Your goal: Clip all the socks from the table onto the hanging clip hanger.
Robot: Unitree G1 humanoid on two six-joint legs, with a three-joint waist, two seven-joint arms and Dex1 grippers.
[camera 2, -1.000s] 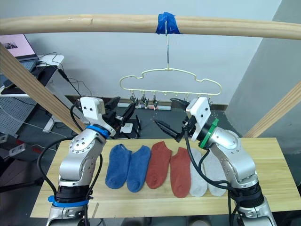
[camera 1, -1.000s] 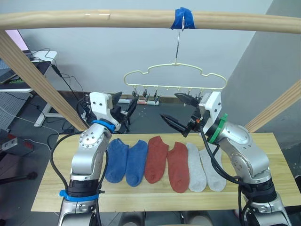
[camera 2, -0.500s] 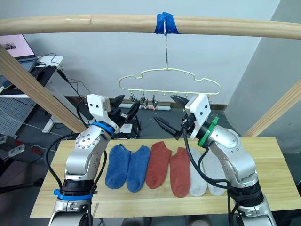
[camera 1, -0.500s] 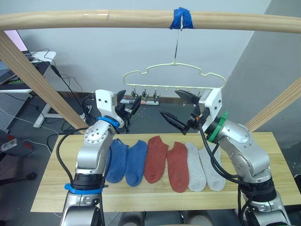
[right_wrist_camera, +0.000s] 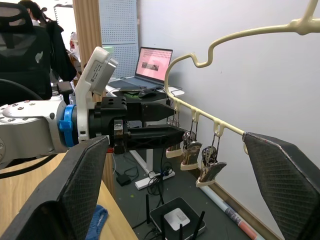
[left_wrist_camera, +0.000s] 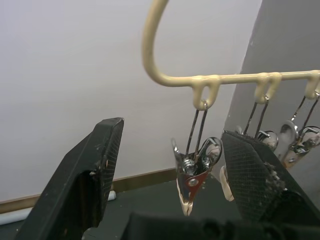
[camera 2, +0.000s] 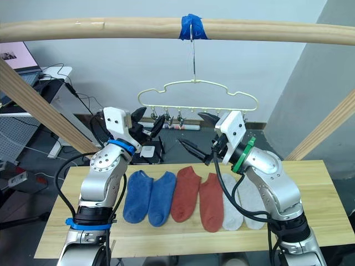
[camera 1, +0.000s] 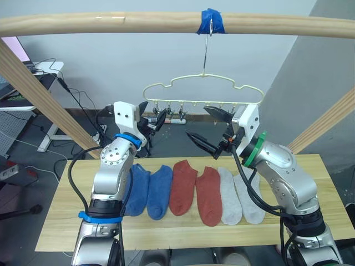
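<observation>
Left gripper [left_wrist_camera: 170,165] spread wide, end clip [left_wrist_camera: 192,175] hanging right between its jaws. Right gripper [camera 1: 213,128] gapes empty beside the hanger [camera 1: 203,93]. Socks [camera 1: 191,188] all lie on the table [camera 1: 310,221] below. Looks like lining up; next, close the left gripper on the end clip.

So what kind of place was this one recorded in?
Most likely an indoor lab or office set up as a laundry test: a wooden pole frame holds the clip hanger over a table of socks, with a desk and laptop behind.
</observation>
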